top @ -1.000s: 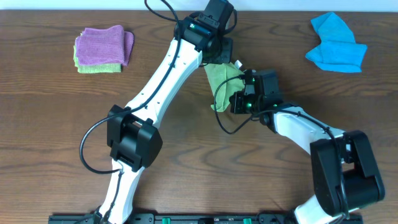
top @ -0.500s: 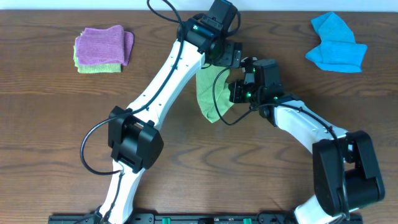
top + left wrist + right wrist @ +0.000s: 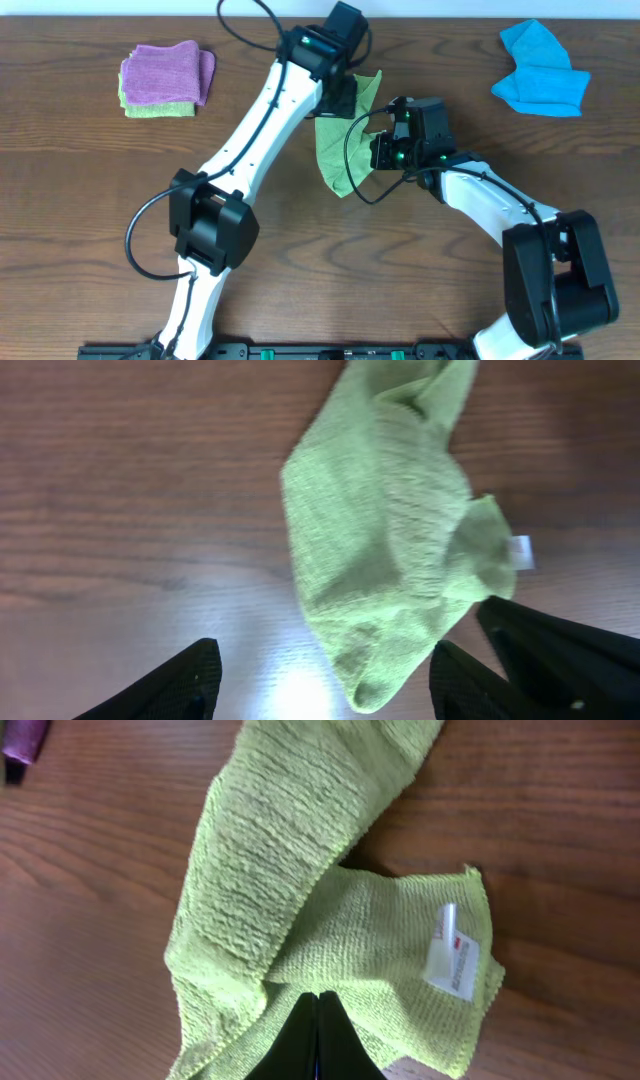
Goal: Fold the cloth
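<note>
**Right pincer shut and empty above the green cloth; left pincer wide open above it**

The cloth (image 3: 338, 152) lies crumpled near the middle of the table (image 3: 90, 200), towards the far edge, between the two wrists. It is bunched into a long uneven shape. One end points towards the near side and a flap reaches up towards the far edge beside the left arm.

The right gripper (image 3: 318, 1005) has its fingers pressed together above the cloth, holding nothing. In the right wrist view the fabric lies beneath the closed tips. The white tag (image 3: 452, 952) lies flat on the layer just to the right of the tips.

The left gripper (image 3: 325, 660) is spread wide and holds nothing. In its own view one finger stands well clear of the cloth on bare wood. The other finger is close beside the cloth's near end, and that end lies in the gap between them. A further dark shape at the lower right of that view is probably the right gripper, though too little of it shows to be sure.

A purple cloth (image 3: 165, 70) sits folded on a green one (image 3: 155, 108) at the far left. A blue cloth (image 3: 540, 70) lies rumpled at the far right. Both are well apart from the arms.
</note>
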### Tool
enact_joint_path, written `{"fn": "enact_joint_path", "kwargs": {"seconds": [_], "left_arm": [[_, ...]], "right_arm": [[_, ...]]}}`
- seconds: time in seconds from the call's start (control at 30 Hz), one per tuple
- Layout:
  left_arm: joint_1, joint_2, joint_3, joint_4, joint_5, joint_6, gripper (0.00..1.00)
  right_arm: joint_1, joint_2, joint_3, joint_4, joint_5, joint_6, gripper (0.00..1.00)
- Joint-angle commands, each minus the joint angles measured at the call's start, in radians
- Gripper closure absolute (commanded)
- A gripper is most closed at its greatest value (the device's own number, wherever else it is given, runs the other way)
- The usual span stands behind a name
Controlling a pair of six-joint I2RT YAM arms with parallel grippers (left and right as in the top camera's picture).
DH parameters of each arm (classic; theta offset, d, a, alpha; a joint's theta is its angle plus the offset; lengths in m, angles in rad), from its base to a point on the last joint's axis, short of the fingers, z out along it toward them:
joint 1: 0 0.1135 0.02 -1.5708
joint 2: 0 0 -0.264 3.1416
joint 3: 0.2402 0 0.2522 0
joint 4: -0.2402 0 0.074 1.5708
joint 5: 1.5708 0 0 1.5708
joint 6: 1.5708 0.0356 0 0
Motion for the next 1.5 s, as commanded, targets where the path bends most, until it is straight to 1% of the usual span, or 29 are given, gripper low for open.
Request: {"fn": "enact_joint_path", "kwargs": {"seconds": [0.0,0.07,0.2,0.27,0.3,0.33,0.37,0.4,0.47,0.5,0.57,0.6,0.63,0.67,1.07,1.23,1.3,1.47], "left_arm": [[0.021,-0.038,0.019,-0.014,0.006,-0.019,0.33],[0.021,-0.038,0.013,-0.021,0.023,-0.019,0.38],[0.010,-0.038,-0.047,0.008,0.040,-0.019,0.39],[0.008,-0.038,-0.101,0.052,0.089,-0.019,0.42],[0.009,-0.038,-0.121,0.071,0.110,-0.019,0.46],[0.009,-0.038,-0.150,0.096,0.129,-0.020,0.57],[0.009,-0.038,-0.169,0.110,0.141,-0.021,0.63],[0.009,-0.038,-0.182,0.117,0.148,-0.020,0.65],[0.009,-0.038,-0.205,0.122,0.149,-0.020,0.72],[0.009,-0.038,-0.214,0.122,0.150,-0.020,0.78],[0.008,-0.038,-0.234,0.126,0.151,-0.024,0.82],[0.007,-0.038,-0.243,0.127,0.156,-0.030,0.87],[0.005,-0.038,-0.249,0.127,0.160,-0.035,0.89],[0.003,-0.038,-0.255,0.128,0.163,-0.035,0.93],[-0.067,-0.038,-0.325,0.118,0.174,-0.069,0.94],[-0.071,-0.038,-0.375,0.117,0.180,-0.095,0.94],[-0.071,-0.038,-0.393,0.128,0.212,-0.095,0.94],[-0.095,-0.039,-0.399,0.135,0.217,-0.083,0.94]], "right_arm": [[-0.014,0.007,0.012,-0.013,0.014,-0.018,0.99],[-0.021,0.007,0.012,-0.027,0.013,-0.031,0.98],[-0.026,0.007,0.013,-0.035,0.014,-0.039,0.98],[-0.029,0.007,0.013,-0.034,0.017,-0.039,0.99],[-0.031,0.007,0.013,-0.035,0.021,-0.039,0.98],[-0.034,0.007,0.013,-0.034,0.022,-0.042,0.99],[-0.037,0.007,0.013,-0.034,0.021,-0.043,0.99],[-0.042,0.007,0.013,-0.034,0.021,-0.043,0.98],[-0.052,0.007,0.013,-0.034,0.021,-0.043,0.98],[-0.057,0.007,0.013,-0.034,0.021,-0.043,0.98],[-0.068,0.007,0.014,-0.033,0.021,-0.045,0.98],[-0.073,0.007,0.016,-0.033,0.021,-0.047,0.98],[-0.077,0.007,0.018,-0.032,0.021,-0.050,0.98],[-0.080,0.007,0.019,-0.031,0.021,-0.050,0.98],[-0.095,0.007,0.042,-0.023,0.021,-0.050,0.98],[-0.118,0.007,0.042,-0.029,0.021,-0.050,0.98],[-0.127,0.007,0.042,-0.034,0.021,-0.050,0.98],[-0.161,0.007,0.042,-0.040,0.021,-0.050,0.98]]}}
